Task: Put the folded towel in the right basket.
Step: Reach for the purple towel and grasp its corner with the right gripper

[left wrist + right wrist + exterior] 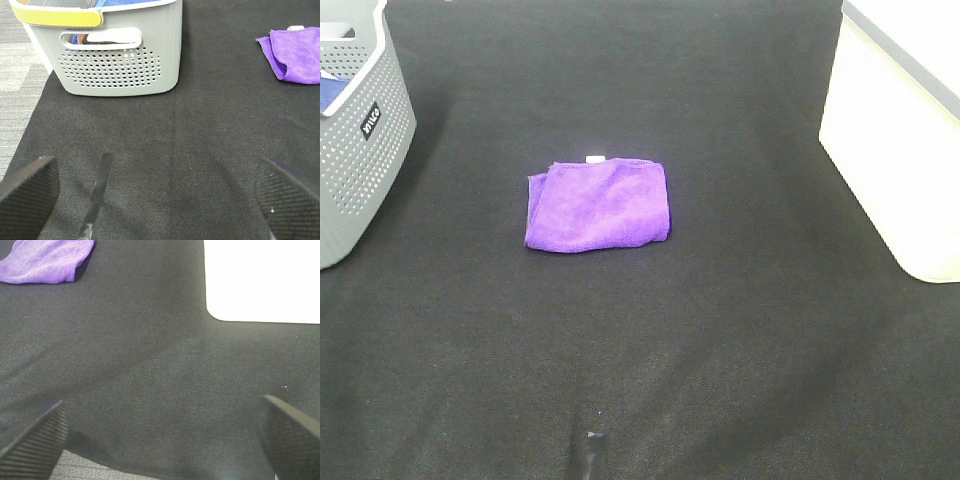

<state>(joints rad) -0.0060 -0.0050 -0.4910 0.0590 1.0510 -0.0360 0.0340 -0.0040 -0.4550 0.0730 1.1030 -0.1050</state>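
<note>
A folded purple towel lies flat on the black mat, near the middle of the exterior high view. It also shows in the left wrist view and in the right wrist view. The right basket is white and stands at the right edge; it also shows in the right wrist view. Neither arm appears in the exterior high view. My left gripper is open and empty above the mat, far from the towel. My right gripper is open and empty, between towel and basket.
A grey perforated basket with blue cloth inside stands at the left edge; it also shows in the left wrist view. The black mat covers the table. Grey floor lies beyond the mat's left edge.
</note>
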